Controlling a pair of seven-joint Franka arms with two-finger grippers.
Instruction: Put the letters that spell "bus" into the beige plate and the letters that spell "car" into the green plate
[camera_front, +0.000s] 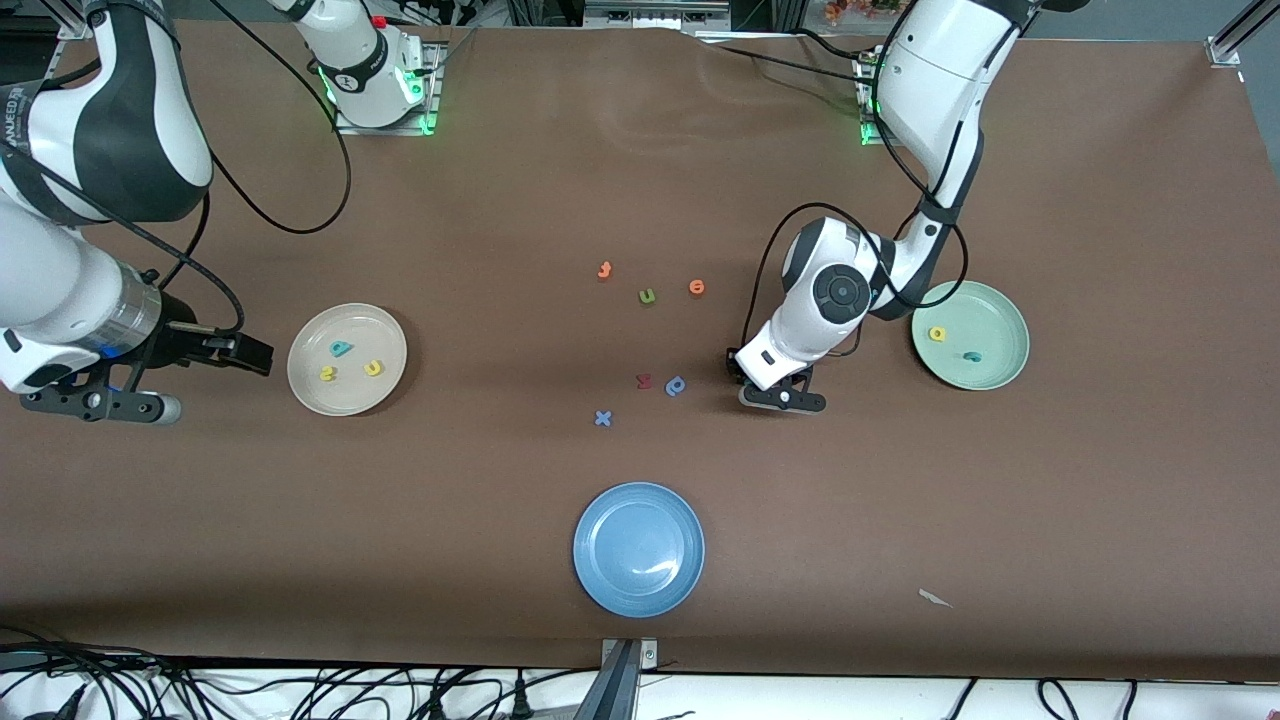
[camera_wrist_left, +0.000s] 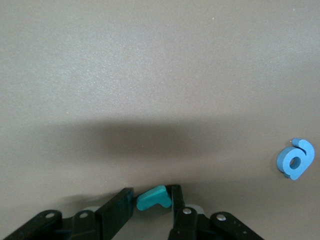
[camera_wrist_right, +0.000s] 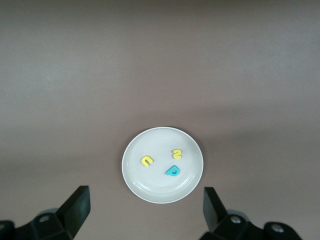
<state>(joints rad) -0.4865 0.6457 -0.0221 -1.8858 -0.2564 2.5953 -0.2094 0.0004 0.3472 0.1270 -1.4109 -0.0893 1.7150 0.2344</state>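
**Teal "r" between the left claw's fingers, "bus" already on the beige plate**

The brown table (camera_front: 1000, 520) holds three plates. The blue plate (camera_front: 639, 549) sits at six o'clock from the loose letters, nearest the front camera. The beige plate (camera_front: 347, 359) lies toward the right arm's end, with the teal "b" (camera_front: 341, 349), the yellow "u" (camera_front: 327, 373) and the yellow "s" (camera_front: 373, 368) in it. The green plate (camera_front: 970, 334) lies toward the left arm's end and holds the yellow "a" (camera_front: 937, 334) and the teal "c" (camera_front: 971, 356).

The right gripper (camera_front: 255, 354) waits beside the beige plate with its fingers spread wide and nothing in them.

The left gripper (camera_wrist_left: 152, 206) is down at the table, at three o'clock from the blue "p" letter (camera_front: 676, 386). Its fingers are part open around the teal "r" (camera_wrist_left: 154, 197), which the arm hides in the front view.

Loose letters lie mid-table: an orange "t" (camera_front: 604, 270), a green "u" (camera_front: 647, 296), an orange "o" (camera_front: 697, 288), a small red letter (camera_front: 644, 380) that is hard to read, and a blue "x" (camera_front: 602, 418). A pale scrap (camera_front: 935, 598) lies at four o'clock from the blue plate.
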